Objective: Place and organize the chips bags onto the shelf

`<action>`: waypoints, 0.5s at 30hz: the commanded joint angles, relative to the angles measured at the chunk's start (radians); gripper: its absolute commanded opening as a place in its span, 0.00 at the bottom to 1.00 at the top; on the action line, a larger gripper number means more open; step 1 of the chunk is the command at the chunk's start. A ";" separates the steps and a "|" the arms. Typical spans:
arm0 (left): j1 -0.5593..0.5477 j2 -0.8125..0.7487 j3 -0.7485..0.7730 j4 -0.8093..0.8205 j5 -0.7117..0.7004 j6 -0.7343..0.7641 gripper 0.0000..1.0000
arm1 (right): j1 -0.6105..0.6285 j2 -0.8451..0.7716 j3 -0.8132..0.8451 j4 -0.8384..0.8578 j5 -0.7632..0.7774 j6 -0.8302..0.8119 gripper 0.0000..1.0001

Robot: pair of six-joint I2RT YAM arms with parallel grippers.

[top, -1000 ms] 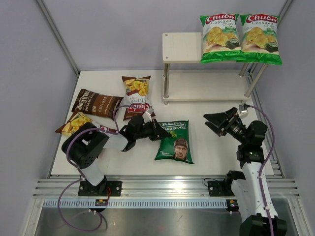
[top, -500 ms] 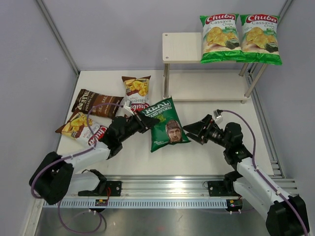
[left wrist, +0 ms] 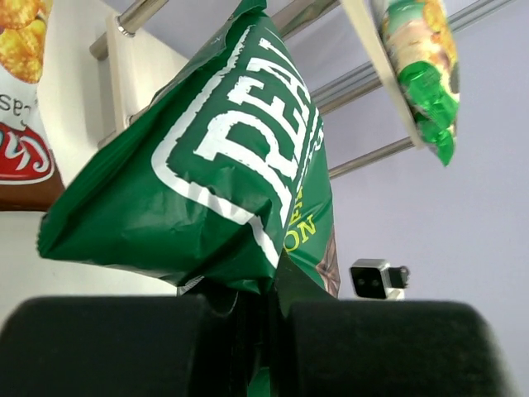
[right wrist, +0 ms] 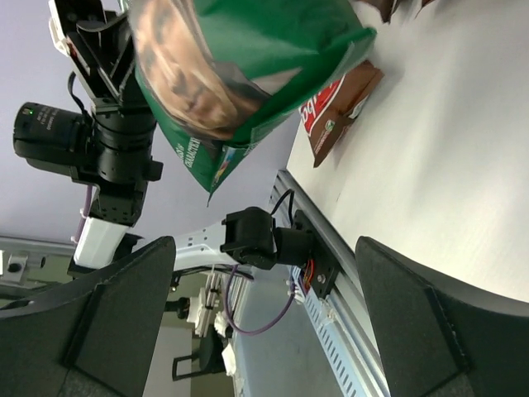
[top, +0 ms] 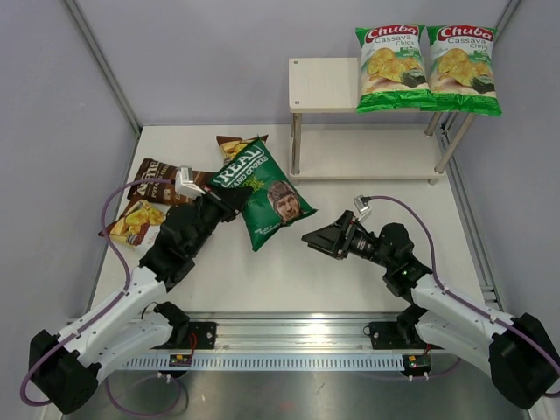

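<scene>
A: Grey-walled cell, white bench point(top: 367, 271), shelf point(top: 322, 84) at far right. Changes over the last second?

B: REAL bag point(top: 262, 188) picked up. Was lying flat near bench centre. Now hanging tilted in the air, carried farther and leftward, close to shelf's left leg but apart from it.

A: Meaning for the task?

B: Judged as transport under way for a third bag. Already up on shelf's top board, right end: green-white Chuba bag point(top: 391, 67) and its twin point(top: 462, 68), side by side, overhanging near edge. Bare wood showing at left end of that board. Not yet shelved, down on bench at left: Sea Salt bag point(top: 162, 179), brown Chuba bag point(top: 131, 219), second brown Chuba bag point(top: 234, 142) half hidden behind REAL bag.

A: Left tool point(top: 229, 203)?

B: Clenched on REAL bag, at left edge by the lettering. Seen from left wrist: foil pinched between both fingers, bag fanning out above the pinch.

A: Right tool point(top: 311, 239)?

B: Still open. Jaws spread wide, nothing between them, touching nothing. Swung leftward in the same second; now pointing at bag's lower corner, near but apart. Possibly lining up for handover or support; guess only.
</scene>
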 commanded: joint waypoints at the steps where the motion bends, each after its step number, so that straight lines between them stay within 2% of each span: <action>1: 0.002 -0.049 0.050 0.102 -0.021 -0.039 0.02 | 0.085 0.058 0.034 0.221 0.068 -0.031 0.97; 7: 0.002 -0.052 -0.007 0.249 0.112 -0.195 0.02 | 0.217 0.107 0.099 0.323 0.240 -0.144 0.96; 15: 0.000 -0.055 -0.065 0.355 0.204 -0.264 0.04 | 0.232 0.163 0.094 0.461 0.352 -0.085 0.94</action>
